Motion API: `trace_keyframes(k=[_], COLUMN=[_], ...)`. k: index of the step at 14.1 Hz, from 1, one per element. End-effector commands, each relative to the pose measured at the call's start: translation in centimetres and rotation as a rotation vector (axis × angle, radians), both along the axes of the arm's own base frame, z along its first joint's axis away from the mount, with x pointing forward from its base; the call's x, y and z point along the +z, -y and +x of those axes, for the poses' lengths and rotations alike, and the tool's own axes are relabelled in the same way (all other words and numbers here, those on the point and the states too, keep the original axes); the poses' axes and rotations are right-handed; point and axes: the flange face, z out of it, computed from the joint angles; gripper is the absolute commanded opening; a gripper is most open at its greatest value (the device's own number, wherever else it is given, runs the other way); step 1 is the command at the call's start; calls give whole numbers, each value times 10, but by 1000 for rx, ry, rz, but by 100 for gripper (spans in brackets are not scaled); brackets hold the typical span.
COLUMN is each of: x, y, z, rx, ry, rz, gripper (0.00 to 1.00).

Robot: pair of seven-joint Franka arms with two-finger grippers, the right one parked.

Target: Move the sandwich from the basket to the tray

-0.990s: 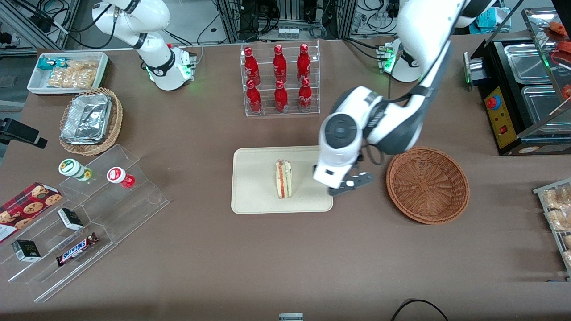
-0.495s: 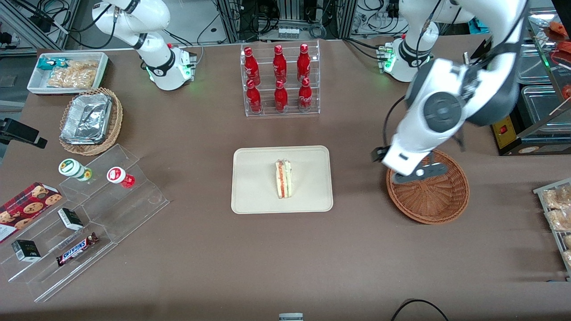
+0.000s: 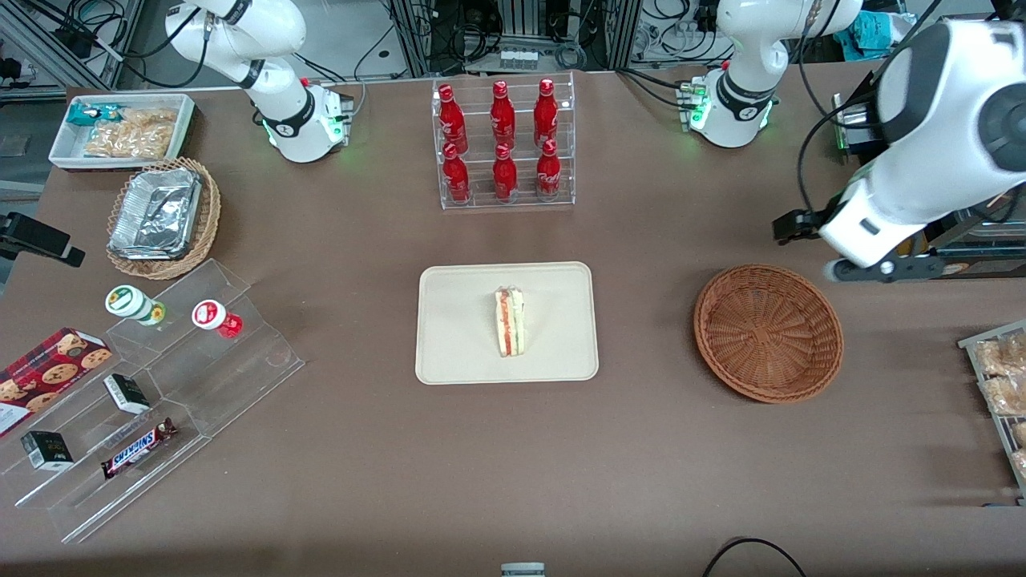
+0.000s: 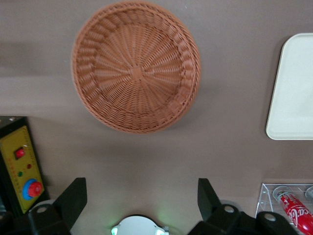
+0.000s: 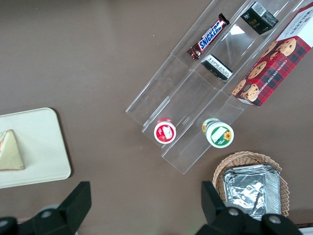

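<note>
Sandwich lies on its side near the middle of the tray, filling edge facing up toward the front camera; it touches nothing else. Basket holds nothing and sits on the brown table well apart from the tray, toward the working arm's end. Gripper is raised over the table beside the basket, farther from the front camera than it, fingers spread wide and holding nothing.
</note>
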Motion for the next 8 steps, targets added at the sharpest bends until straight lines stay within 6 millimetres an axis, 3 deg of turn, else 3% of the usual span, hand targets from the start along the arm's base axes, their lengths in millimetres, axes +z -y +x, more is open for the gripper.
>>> trace_keyframes(k=[1,5,8], x=[33,57,59], y=[-5,-38,-46], z=[-6,1,0], rx=[-19,30,45], ry=[56,116,117], rz=[3,16,13], gripper=[100,100,100])
